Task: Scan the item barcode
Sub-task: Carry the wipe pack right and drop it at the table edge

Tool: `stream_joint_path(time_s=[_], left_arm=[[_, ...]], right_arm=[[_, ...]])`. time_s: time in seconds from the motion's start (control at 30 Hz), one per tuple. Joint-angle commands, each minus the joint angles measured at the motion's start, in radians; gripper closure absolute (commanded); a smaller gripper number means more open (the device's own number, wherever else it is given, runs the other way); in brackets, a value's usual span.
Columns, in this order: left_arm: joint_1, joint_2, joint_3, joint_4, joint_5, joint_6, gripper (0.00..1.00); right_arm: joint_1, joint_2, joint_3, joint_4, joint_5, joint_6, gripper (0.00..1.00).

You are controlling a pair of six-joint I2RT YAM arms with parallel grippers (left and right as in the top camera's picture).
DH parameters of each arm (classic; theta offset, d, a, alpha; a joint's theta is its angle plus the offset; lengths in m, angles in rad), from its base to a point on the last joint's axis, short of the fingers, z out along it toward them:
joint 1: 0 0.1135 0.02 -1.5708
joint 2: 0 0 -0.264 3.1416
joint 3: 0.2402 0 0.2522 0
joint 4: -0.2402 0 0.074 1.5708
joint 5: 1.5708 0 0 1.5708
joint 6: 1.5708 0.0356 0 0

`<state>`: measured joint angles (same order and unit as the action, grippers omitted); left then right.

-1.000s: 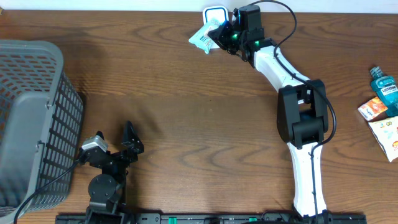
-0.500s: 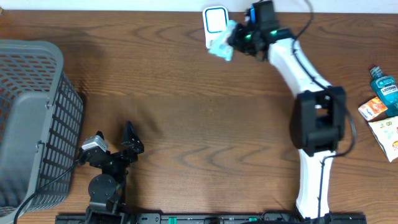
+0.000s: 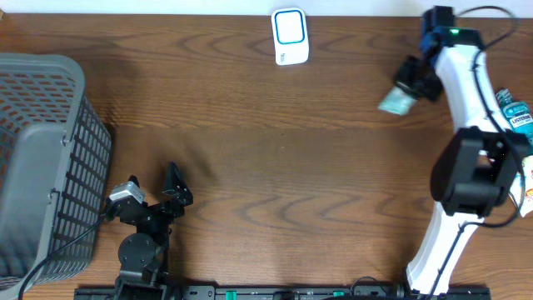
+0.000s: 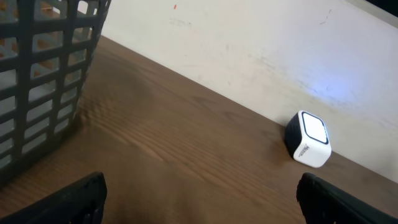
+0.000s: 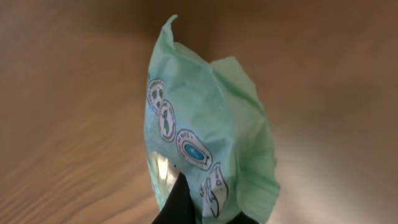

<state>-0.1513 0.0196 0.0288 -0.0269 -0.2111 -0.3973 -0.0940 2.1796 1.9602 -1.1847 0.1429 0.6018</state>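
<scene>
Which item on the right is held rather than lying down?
The pale green packet, pinched in the right gripper. The blue mouthwash bottle and the white snack bag lie on the table by its right edge.

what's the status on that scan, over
Right gripper shut on green packet, off to the scanner's right. Left gripper open, empty, near the basket. Nothing between green packet and scanner.
</scene>
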Motion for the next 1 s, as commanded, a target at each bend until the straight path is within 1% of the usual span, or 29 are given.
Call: stream_joint_path(time_s=[0.0, 0.03, 0.17, 0.23, 0.37, 0.47, 0.53, 0.6, 0.63, 0.67, 0.7, 0.77, 0.8, 0.83, 0.87, 0.9, 0.97], left_arm=[[0.004, -0.001, -0.021, -0.033, -0.006, -0.008, 0.02], [0.004, -0.001, -0.021, -0.033, -0.006, -0.008, 0.02], [0.004, -0.001, -0.021, -0.033, -0.006, -0.008, 0.02], [0.004, -0.001, -0.021, -0.033, -0.006, -0.008, 0.02], [0.004, -0.001, -0.021, -0.033, -0.006, -0.008, 0.02], [0.004, -0.001, -0.021, -0.033, -0.006, -0.008, 0.02], [0.004, -0.001, -0.021, -0.033, -0.006, -0.008, 0.02], [0.004, -0.001, -0.021, -0.033, -0.006, -0.008, 0.02], [0.004, -0.001, -0.021, -0.033, -0.006, -0.008, 0.02], [0.004, -0.001, -0.021, -0.033, -0.006, -0.008, 0.02], [0.004, -0.001, -0.021, -0.033, -0.006, -0.008, 0.02], [0.004, -0.001, -0.021, -0.033, -0.006, -0.008, 0.02], [0.004, -0.001, -0.021, -0.033, -0.006, -0.008, 0.02], [0.004, -0.001, -0.021, -0.033, -0.006, -0.008, 0.02], [0.004, -0.001, -0.021, -0.033, -0.006, -0.008, 0.02], [0.004, -0.001, -0.021, -0.033, -0.006, -0.008, 0.02], [0.004, -0.001, -0.021, -0.033, -0.006, -0.008, 0.02]], right_arm=[[-0.038, -0.063, 0.005, -0.053, 0.415, 0.13, 0.99], [-0.054, -0.062, -0.009, -0.056, 0.483, 0.151, 0.99], [-0.097, -0.062, -0.07, 0.023, 0.568, 0.125, 0.99], [-0.121, -0.062, -0.113, 0.084, 0.585, 0.087, 0.99], [-0.185, -0.06, -0.206, 0.208, 0.591, 0.085, 0.99], [-0.228, -0.061, -0.229, 0.241, 0.587, 0.084, 0.98], [-0.255, -0.061, -0.229, 0.254, 0.581, 0.068, 0.94], [-0.276, -0.061, -0.226, 0.277, 0.566, 0.019, 0.84], [-0.282, -0.061, -0.224, 0.285, 0.547, 0.002, 0.78], [-0.288, -0.061, -0.22, 0.287, 0.521, -0.011, 0.74], [-0.293, -0.061, -0.212, 0.285, 0.481, -0.024, 0.68], [-0.299, -0.063, -0.185, 0.269, 0.385, -0.032, 0.46], [-0.3, -0.066, -0.167, 0.257, 0.324, -0.039, 0.32], [-0.3, -0.07, -0.15, 0.245, 0.272, -0.047, 0.13], [-0.3, -0.077, -0.13, 0.229, 0.214, -0.058, 0.04], [-0.299, -0.087, -0.103, 0.207, 0.142, -0.07, 0.01], [-0.299, -0.114, -0.051, 0.163, 0.001, -0.108, 0.01]])
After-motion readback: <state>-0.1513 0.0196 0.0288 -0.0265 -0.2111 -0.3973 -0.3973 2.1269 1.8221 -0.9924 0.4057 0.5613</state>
